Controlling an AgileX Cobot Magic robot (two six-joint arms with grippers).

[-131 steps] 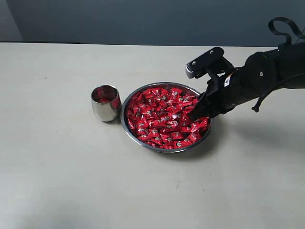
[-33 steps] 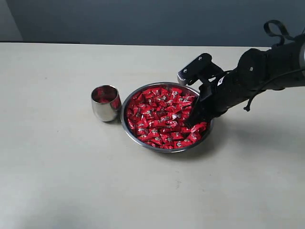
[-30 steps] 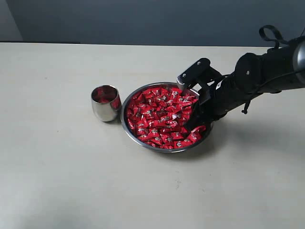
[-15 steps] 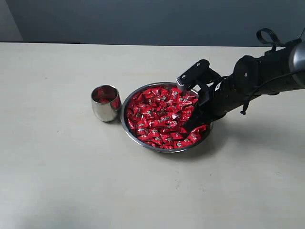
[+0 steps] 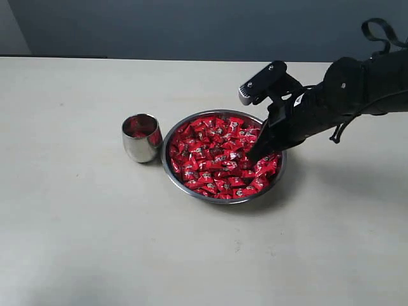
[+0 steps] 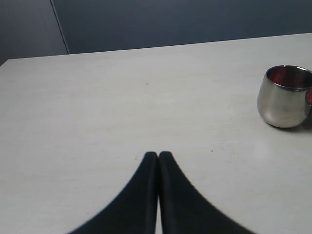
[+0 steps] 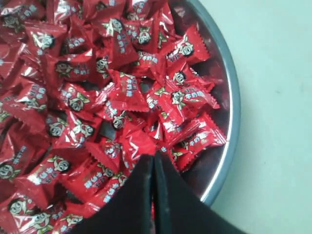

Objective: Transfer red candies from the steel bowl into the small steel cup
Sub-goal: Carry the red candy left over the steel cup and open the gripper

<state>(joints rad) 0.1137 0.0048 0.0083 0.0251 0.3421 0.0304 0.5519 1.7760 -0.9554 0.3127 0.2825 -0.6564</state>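
Plainly we are at the picking step. Our right gripper (image 5: pixel 253 157) reaches into the bowl (image 5: pixel 210 199) from its three o'clock side, tips just above the candies (image 5: pixel 217 156) near that edge. In the right wrist view its jaws stand pressed together, meeting above the pile. We cannot tell whether a wrapper edge is pinched between them, since no candy shows clearly in the seam. The bowl is heaped nearly full, so by our reckoning most of the job lies ahead. The cup (image 5: pixel 141 138) stands upright at the bowl's nine o'clock, just beside the rim, with some red showing inside. Our left gripper (image 6: pixel 158 155) hangs over bare table (image 6: pixel 97 107), jaws together on nothing, the cup well apart from it.

Next, we judge, the right gripper must either lift higher to prove it has a candy, or part its jaws and close on a single one. The carry then crosses the whole bowl toward nine o'clock and ends above the cup's narrow mouth. A release off centre would drop the candy on the table.
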